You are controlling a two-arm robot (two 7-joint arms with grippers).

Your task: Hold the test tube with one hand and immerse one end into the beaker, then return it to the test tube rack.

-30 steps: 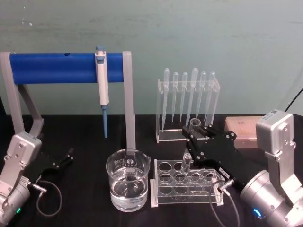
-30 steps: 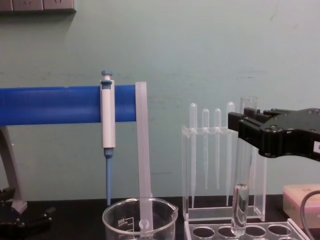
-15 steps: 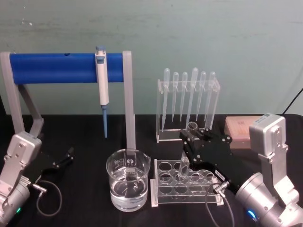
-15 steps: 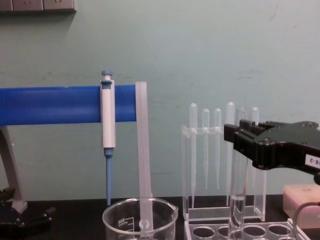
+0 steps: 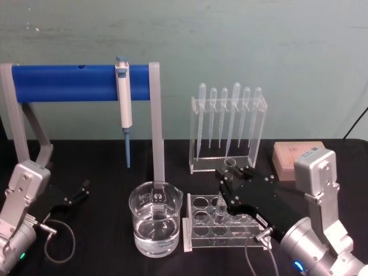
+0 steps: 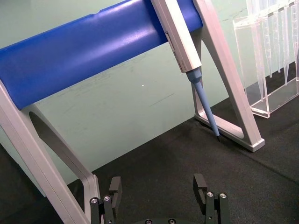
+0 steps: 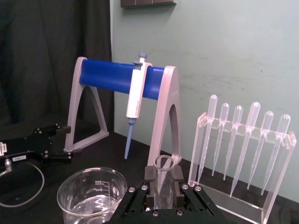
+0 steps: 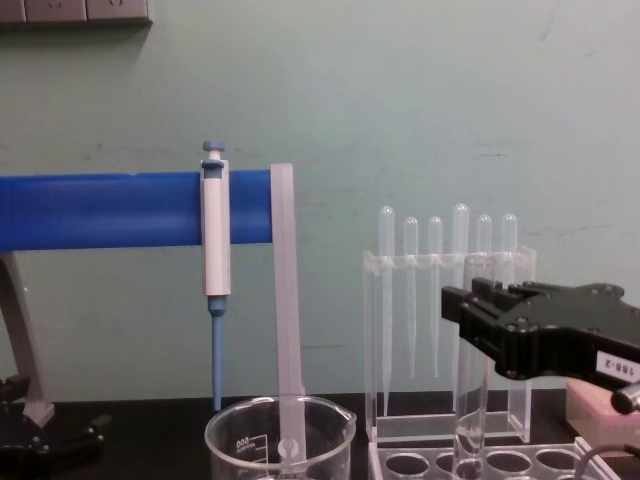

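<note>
Test tube (image 5: 225, 183) is pinched between the fingers of the right gripper (image 5: 230, 179), which are closed tight on the glass a little below the rim. The tube stands upright, rim poking out above the fingers and the long body hanging below them. Its round bottom sits down in a hole of the clear rack (image 5: 227, 237), middle row, roughly the second hole from the beaker side, though with all that glass on glass it's hard to say whether the bottom is actually resting on the rack floor. In the chest view the tube (image 8: 472, 380) runs straight down from the black fingers into the rack top, and the right wrist view has the open rim (image 7: 164, 163) dead centre between the two pads.

Beaker (image 5: 155, 226) is off to the left of those fingers, just beside the rack, apart from the tube, partly filled with clear liquid. Behind the fingers is the acrylic stand of plastic pipettes (image 5: 228, 118), and further left the white-and-blue pipettor (image 5: 123, 99) hangs on the blue bar stand (image 5: 69, 82).

Left gripper (image 5: 77, 192) is parked low above the black table (image 5: 103, 155), well away from everything, fingers spread wide with nothing in them.
</note>
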